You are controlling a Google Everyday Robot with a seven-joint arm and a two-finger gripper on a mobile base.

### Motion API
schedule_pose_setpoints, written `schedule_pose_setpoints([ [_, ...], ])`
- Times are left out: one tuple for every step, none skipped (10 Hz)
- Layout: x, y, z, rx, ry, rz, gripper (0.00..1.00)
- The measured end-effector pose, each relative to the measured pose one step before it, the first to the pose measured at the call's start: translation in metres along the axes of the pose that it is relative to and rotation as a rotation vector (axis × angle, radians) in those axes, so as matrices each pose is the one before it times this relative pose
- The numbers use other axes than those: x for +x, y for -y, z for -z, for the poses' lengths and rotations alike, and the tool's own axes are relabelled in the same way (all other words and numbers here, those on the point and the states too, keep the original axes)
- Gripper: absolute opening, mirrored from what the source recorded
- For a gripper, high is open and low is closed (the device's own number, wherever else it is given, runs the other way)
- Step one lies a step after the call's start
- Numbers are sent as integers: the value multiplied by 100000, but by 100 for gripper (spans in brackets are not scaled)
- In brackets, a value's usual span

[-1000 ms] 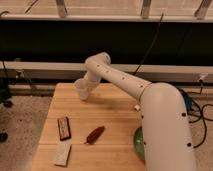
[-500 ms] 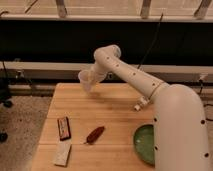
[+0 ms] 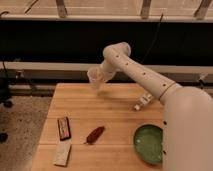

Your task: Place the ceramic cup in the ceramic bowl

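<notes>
The white arm (image 3: 142,72) reaches out across the far side of the wooden table (image 3: 115,107), and at its end the gripper (image 3: 102,76) hangs above the back edge of the tabletop, toward the left of centre. The ceramic cup (image 3: 94,78) is up in the air there, right against the gripper and clear of the wood, tilted a little with its open mouth facing up and to the left; it looks carried, though how the gripper has hold of it is hidden behind the cup and the wrist. The ceramic bowl (image 3: 149,143), green and shallow, sits on the near right part of the table, partly covered by the robot's big white body (image 3: 187,132), and well apart from the cup. Toward the near left lie a dark rectangular bar (image 3: 63,128) with a reddish face, a pale flat block (image 3: 62,153) just below it, and a small red-brown oblong thing (image 3: 95,134) between those and the bowl. A small white object (image 3: 142,102) rests on the right side of the table near the arm.
</notes>
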Motion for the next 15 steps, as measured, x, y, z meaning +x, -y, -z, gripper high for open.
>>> schedule_pose_setpoints([
  [259,-696,498,-972,-467,-922,0],
  [204,-890,708,-1134,-400,-1103,0],
  [85,-715,590,-850,-210,-741,0],
  [-34,-543,545,-628,30,-404,0],
  [-20,-952,1437,-340,155,-902,0],
  [280,-510,1268,258,-210,-1079,0],
  [397,-531,1182,136,-342,-790,0],
  [198,-293,919,216,230,-463,0],
  [-204,-362,154,-33,336,-91,0],
  [-349,-513,-302,84,115,-751,0],
  [-462,-1095,-454,94,98,-809,0],
  [75,-1368,60,-115,-123,-921,0],
  [291,-1293,621,55,70,-714,0],
  [543,-1734,1628,-7,235,-823,0],
  [172,-751,918,-104,74,-518,0],
])
